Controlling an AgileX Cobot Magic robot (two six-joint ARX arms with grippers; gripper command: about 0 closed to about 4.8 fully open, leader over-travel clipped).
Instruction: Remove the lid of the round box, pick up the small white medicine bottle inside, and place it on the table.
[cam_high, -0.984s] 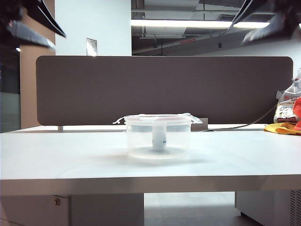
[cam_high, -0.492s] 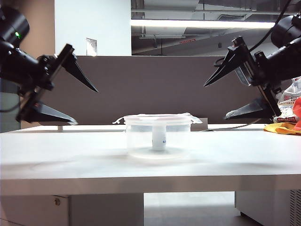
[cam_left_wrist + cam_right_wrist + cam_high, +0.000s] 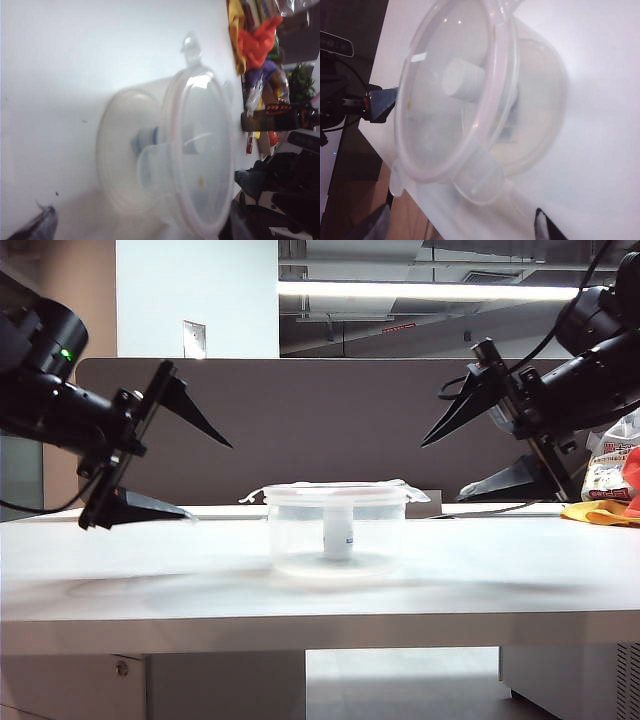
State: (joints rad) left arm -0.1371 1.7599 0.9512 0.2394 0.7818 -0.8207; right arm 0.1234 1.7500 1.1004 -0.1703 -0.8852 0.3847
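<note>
both arms are glossy black. the left gripper (image 3: pixel 190 475) and right gripper (image 3: pixel 445 460) have long pointed black fingers; a green light glows on the left arm (image 3: pixel 45 390), and black cables trail off the right arm (image 3: pixel 590 350).

White table (image 3: pixel 150 580), clear colourless round box (image 3: pixel 336 535), pink-rimmed lid (image 3: pixel 502 75), black left pincer (image 3: pixel 190 472).

You get bright light from the long ceiling strip lamp (image 3: pixel 430 289); the large white flat-topped table (image 3: pixel 150 570) glares almost shadeless. Both wrist views look washed out, the clear cylindrical plastic round box (image 3: pixel 165 165) soft and unfocused.
</note>
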